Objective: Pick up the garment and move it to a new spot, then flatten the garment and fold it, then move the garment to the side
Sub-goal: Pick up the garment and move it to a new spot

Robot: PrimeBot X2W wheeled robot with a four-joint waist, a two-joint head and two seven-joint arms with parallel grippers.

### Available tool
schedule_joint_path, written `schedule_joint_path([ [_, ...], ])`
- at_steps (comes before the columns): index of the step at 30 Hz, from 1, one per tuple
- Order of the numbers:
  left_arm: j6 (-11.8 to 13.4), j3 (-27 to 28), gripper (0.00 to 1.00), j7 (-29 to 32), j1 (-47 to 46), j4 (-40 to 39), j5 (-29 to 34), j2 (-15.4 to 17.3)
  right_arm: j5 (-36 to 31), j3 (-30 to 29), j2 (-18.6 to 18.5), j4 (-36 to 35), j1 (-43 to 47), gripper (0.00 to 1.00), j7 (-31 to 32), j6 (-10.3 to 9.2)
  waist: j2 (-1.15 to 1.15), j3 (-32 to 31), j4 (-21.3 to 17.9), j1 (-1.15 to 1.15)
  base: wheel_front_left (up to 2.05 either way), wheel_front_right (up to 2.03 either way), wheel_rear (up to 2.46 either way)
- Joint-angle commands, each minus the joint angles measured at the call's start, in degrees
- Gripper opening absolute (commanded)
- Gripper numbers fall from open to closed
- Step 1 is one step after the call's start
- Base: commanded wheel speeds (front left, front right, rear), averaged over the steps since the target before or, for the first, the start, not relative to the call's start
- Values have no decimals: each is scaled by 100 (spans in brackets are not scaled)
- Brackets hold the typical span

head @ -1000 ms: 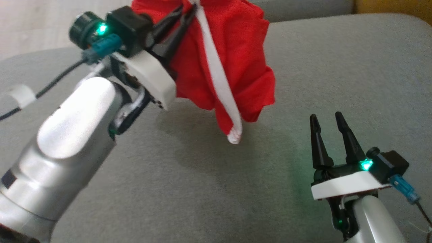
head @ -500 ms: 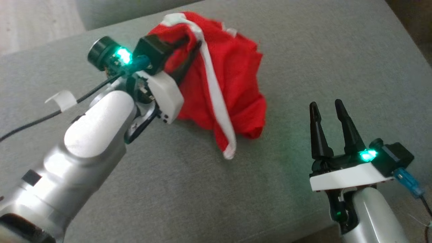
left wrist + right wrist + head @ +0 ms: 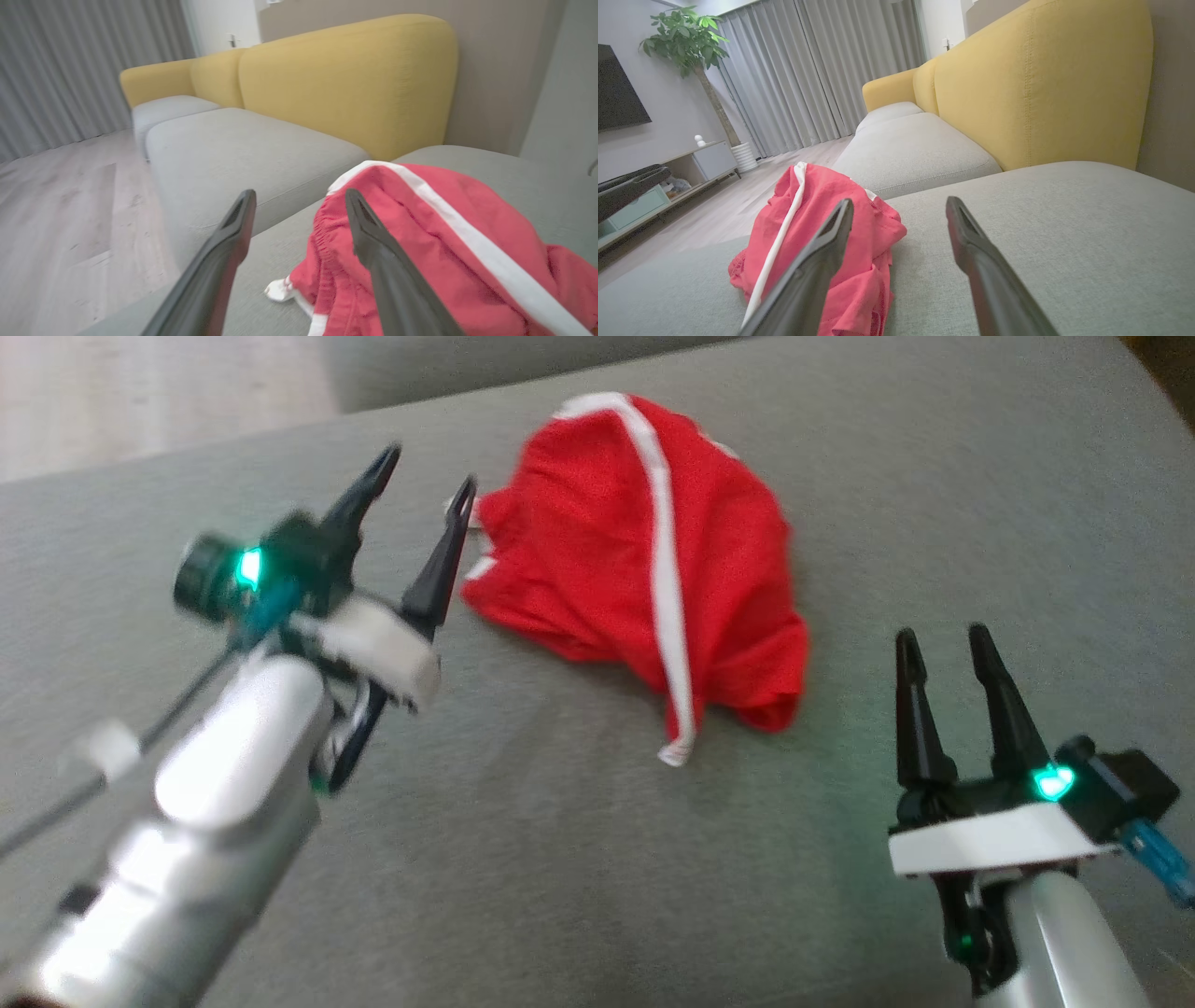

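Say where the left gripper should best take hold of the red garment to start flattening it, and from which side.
Probably the gathered waistband edge of the red garment, approached from the robot's left by the open left gripper. That edge faces the gripper and stands off the grey cushion as a thick ridge, unlike the crumpled far side.

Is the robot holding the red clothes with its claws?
No, nothing is held. The left gripper and right gripper are open, and the garment lies on the cushion.

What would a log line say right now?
garment: crumpled on grey cushion | left hand: open, empty | right hand: open, empty | folding: not started
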Motion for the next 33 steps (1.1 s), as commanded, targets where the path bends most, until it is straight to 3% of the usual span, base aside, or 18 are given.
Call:
schedule_joint_path([
  [1,117,287,100,-154,17,-231,-47,221,-73,68,-19,-207,22,100,-61,-4,0,-252,446,0,0,0,0],
  [9,789,537,100,-582,1558,-968,-313,242,-252,-102,-19,-187,361,100,-61,-4,0,-565,1130,0,0,0,0],
  [16,1167,730,100,-675,2490,-1404,-274,24,-266,-100,-19,-157,514,100,-61,-4,0,-664,1277,0,0,0,0],
  [22,1223,954,100,-682,2669,-1683,20,-81,-262,-70,-19,-159,491,100,-61,-4,0,-652,1246,0,0,0,0],
  [33,860,816,100,-586,2157,-1662,398,-243,-223,12,-19,-142,362,100,-61,-4,0,-408,881,0,0,0,0],
])
